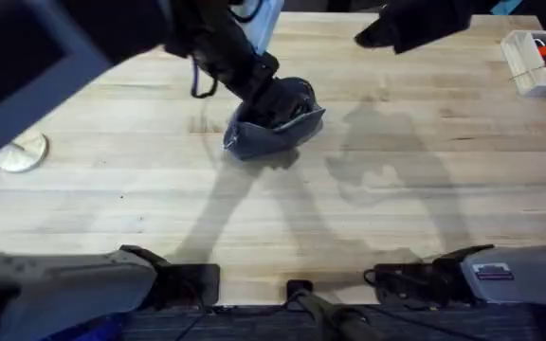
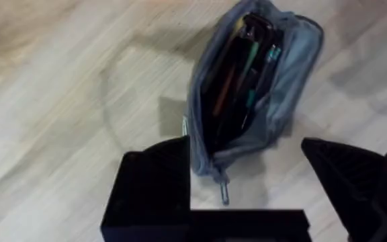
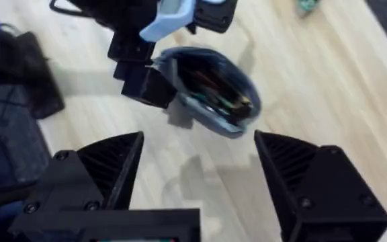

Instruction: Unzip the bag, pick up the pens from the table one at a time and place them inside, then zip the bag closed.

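Closest to the overhead camera, the left arm rises large, dark and blurred across the upper left of the view, reaching forward to the middle of the table (image 1: 396,199). Its left gripper (image 1: 275,99) hangs directly over the bag (image 1: 278,133). In the left wrist view the 2 black fingers (image 2: 156,178) stand wide apart, one on each side of the near end of the bag (image 2: 247,94), holding nothing.

The bag is a grey-blue fabric pouch lying on the light-wood planks near the table's centre. Its top zipper is open, and the zipper pull (image 2: 224,193) dangles at the end nearest the left gripper. Several pens (image 2: 237,81) lie packed lengthwise inside, dark with touches of green and orange.

The right gripper (image 3: 200,171) hovers higher, above and well apart from the bag (image 3: 210,94), its 2 fingers (image 3: 109,165) also spread wide and empty. A white tray (image 1: 536,62) sits at the far right edge, and a pale round disc (image 1: 22,152) lies at the left.
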{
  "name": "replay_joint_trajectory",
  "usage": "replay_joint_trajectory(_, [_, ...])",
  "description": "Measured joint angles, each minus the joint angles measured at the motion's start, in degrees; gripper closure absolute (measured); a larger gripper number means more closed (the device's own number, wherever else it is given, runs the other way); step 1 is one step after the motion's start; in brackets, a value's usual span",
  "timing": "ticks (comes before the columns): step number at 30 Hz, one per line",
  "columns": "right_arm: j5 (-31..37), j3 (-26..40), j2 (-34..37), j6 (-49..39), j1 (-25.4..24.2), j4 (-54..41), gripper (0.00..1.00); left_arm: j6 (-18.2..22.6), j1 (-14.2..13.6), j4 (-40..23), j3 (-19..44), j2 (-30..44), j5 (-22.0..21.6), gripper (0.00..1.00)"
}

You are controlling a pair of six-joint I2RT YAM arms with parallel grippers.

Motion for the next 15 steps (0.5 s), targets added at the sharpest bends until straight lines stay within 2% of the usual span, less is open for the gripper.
replay_joint_trajectory(3, [-0.7, 0.0, 0.0, 0.0, 1.7, -1.1, 0.005, 3.3, 0.6, -2.6, 0.0, -3.3, 0.0, 0.007])
replay_joint_trajectory(7, [-1.1, 0.0, 0.0, 0.0, 2.4, -1.3, 0.005, 6.9, 3.0, -6.9, 0.0, -6.2, 0.0, 0.006])
replay_joint_trajectory(15, [-1.1, 0.0, 0.0, 0.0, 2.4, -0.7, 0.005, 11.8, 7.2, -11.2, 0.0, -12.4, -0.3, 0.006])
